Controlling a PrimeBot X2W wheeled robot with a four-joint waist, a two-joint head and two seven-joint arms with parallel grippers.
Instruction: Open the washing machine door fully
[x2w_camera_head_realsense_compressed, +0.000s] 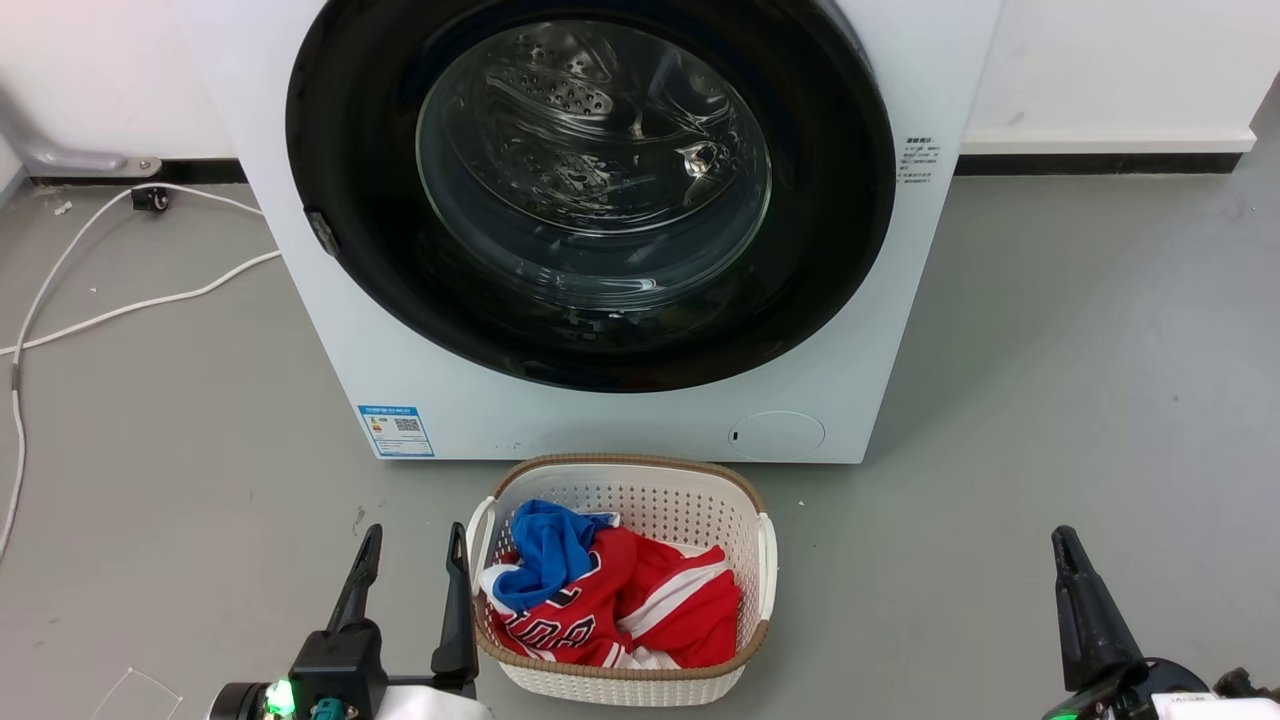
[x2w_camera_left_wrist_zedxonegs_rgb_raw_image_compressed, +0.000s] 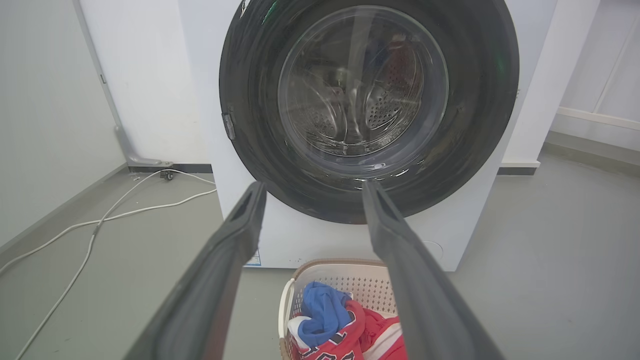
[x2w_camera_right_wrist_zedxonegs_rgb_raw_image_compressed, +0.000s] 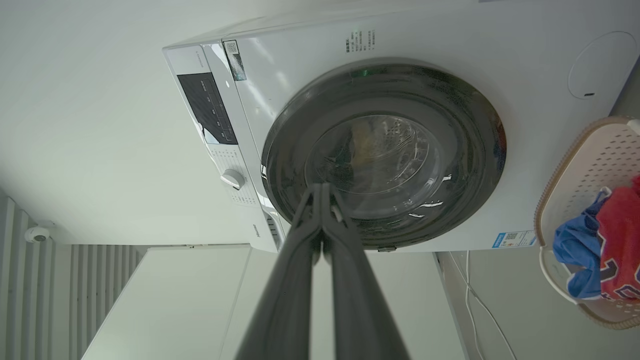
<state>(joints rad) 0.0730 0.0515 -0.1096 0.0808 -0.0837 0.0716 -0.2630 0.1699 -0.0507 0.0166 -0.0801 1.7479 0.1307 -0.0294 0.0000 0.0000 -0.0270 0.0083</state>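
Observation:
The washing machine (x2w_camera_head_realsense_compressed: 600, 420) stands white and boxy straight ahead. Its washing machine door (x2w_camera_head_realsense_compressed: 592, 170), black-rimmed with a domed glass centre, lies flat against the front, with a small latch (x2w_camera_head_realsense_compressed: 322, 230) on its left rim. My left gripper (x2w_camera_head_realsense_compressed: 415, 530) is open and empty, low at the left, well short of the washer. In the left wrist view its fingers (x2w_camera_left_wrist_zedxonegs_rgb_raw_image_compressed: 312, 184) frame the door (x2w_camera_left_wrist_zedxonegs_rgb_raw_image_compressed: 362, 85). My right gripper (x2w_camera_head_realsense_compressed: 1063, 540) sits low at the right, fingers pressed together on nothing. The right wrist view, turned sideways, has it (x2w_camera_right_wrist_zedxonegs_rgb_raw_image_compressed: 320, 186) pointing at the door (x2w_camera_right_wrist_zedxonegs_rgb_raw_image_compressed: 385, 155).
A white laundry basket (x2w_camera_head_realsense_compressed: 620, 490) with red and blue clothes (x2w_camera_head_realsense_compressed: 610, 590) sits on the grey floor just in front of the washer, between my grippers. White cables (x2w_camera_head_realsense_compressed: 130, 305) trail over the floor at the left. A wall runs behind the washer.

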